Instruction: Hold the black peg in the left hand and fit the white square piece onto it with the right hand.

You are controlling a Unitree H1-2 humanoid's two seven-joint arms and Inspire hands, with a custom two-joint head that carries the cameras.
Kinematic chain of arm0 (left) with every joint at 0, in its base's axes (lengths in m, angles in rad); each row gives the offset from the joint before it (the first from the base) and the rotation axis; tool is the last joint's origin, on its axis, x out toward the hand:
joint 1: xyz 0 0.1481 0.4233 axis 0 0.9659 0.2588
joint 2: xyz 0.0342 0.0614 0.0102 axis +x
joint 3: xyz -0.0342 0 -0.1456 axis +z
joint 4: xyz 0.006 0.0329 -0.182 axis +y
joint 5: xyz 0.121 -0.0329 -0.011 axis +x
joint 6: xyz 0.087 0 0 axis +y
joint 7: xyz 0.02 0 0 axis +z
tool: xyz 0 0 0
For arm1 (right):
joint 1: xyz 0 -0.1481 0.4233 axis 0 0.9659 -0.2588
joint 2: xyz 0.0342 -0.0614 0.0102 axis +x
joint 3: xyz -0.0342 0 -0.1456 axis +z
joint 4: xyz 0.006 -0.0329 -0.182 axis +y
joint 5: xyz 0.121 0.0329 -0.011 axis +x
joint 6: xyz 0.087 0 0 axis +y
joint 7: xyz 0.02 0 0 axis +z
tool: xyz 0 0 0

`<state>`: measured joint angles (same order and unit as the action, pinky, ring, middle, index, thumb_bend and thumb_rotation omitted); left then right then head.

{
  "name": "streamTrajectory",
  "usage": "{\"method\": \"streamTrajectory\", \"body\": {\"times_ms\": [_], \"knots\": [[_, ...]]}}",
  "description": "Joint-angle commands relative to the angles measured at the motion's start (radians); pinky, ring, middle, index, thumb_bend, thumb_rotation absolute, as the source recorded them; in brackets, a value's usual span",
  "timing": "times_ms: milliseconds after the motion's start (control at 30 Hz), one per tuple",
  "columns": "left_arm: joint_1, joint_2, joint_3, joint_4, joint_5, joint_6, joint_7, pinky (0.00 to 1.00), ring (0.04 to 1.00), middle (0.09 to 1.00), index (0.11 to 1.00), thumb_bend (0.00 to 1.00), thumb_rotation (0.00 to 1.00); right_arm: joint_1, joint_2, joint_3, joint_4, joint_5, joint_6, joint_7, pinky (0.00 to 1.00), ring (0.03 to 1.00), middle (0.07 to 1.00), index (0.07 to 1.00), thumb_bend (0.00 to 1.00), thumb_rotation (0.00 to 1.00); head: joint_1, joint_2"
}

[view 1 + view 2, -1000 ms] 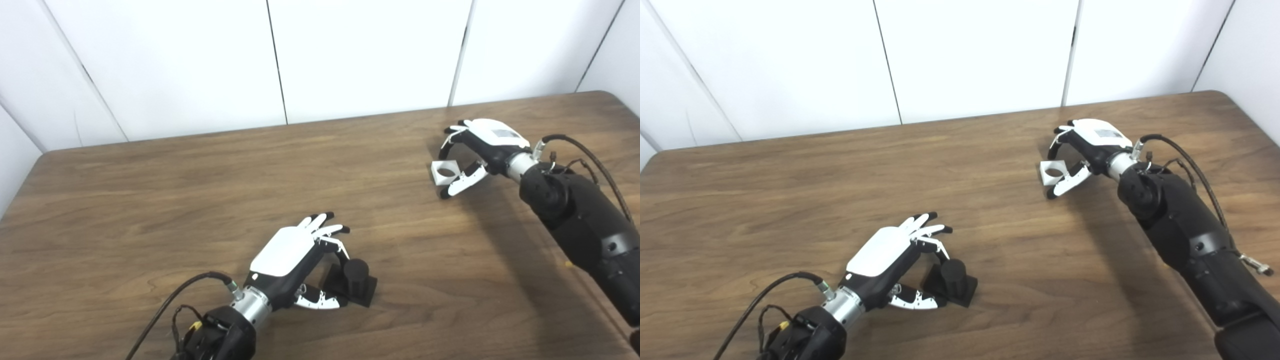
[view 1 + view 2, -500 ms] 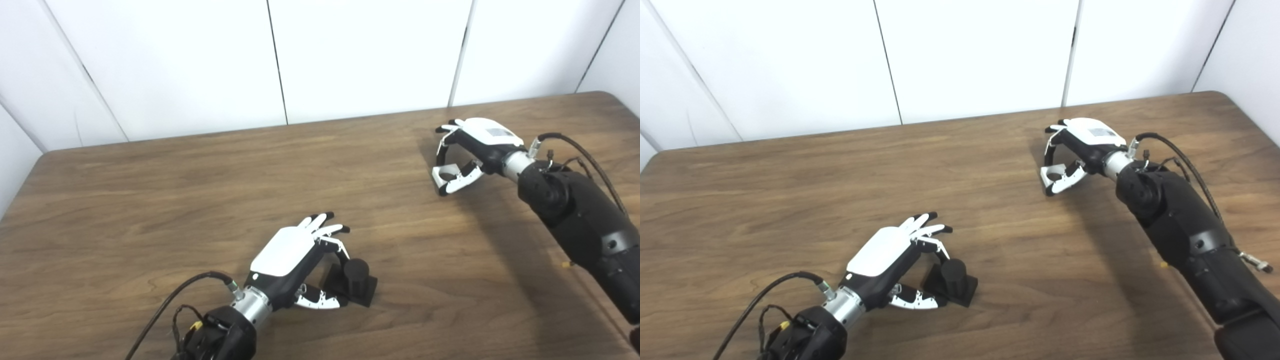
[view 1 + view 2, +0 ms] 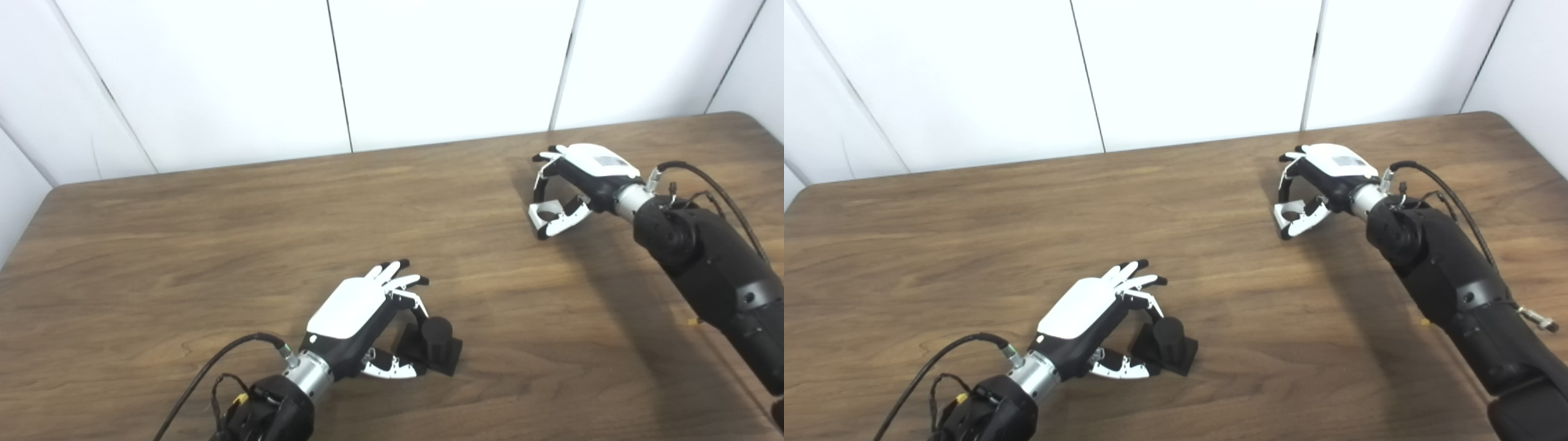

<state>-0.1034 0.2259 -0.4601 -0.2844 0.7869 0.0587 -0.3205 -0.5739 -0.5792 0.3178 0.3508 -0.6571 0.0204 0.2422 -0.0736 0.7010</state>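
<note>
White wall panels stand behind a brown wood-grain surface that fills most of the frame. At the lower middle of the frame the left hand rests beside the black peg, a short round post rising from a square black base that sits flat on the wood; the fingers curl over and the thumb reaches along the base, close against it, but I cannot tell whether they truly grip it. At the upper right of the frame the right hand cups the white square piece, a small pale block with a round hole through it, pinched between thumb and bent fingers just above or on the wood; which one, I cannot tell. The two parts lie well apart. This looks like the pickup step on both sides, with nothing fitted yet. Next, I judge, the right hand must carry the piece down and left across the frame, line its hole over the post and lower it squarely, while the left hand steadies the base.
</note>
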Motion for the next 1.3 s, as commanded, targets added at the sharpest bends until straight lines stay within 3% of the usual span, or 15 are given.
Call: {"method": "streamTrajectory", "body": {"times_ms": [0,267,533,1267], "knots": [[-0.010,0.003,-0.002,0.016,0.023,0.008,-0.015,1.00,1.000,0.900,0.490,0.52,0.07,-0.021,-0.017,0.005,0.013,-0.013,-0.008,0.008,0.90,1.000,0.927,0.496,0.51,0.15,-0.001,0.001],[-0.009,0.004,-0.001,0.024,0.021,-0.001,-0.004,1.00,1.000,0.901,0.490,0.52,0.07,-0.016,-0.016,0.004,0.011,-0.012,-0.012,0.001,0.91,1.000,0.929,0.496,0.51,0.16,0.002,0.001],[-0.011,0.006,0.000,0.030,0.020,-0.005,-0.003,1.00,1.000,0.905,0.491,0.52,0.07,0.013,-0.022,-0.023,-0.058,0.004,-0.001,0.000,0.91,0.997,0.927,0.496,0.51,0.15,0.001,0.000],[-0.016,-0.011,0.001,0.040,0.019,0.004,-0.004,1.00,1.000,0.899,0.491,0.52,0.07,0.128,-0.049,-0.092,-0.508,0.013,0.055,0.153,0.93,1.000,0.933,0.497,0.51,0.16,0.012,-0.007]]}}
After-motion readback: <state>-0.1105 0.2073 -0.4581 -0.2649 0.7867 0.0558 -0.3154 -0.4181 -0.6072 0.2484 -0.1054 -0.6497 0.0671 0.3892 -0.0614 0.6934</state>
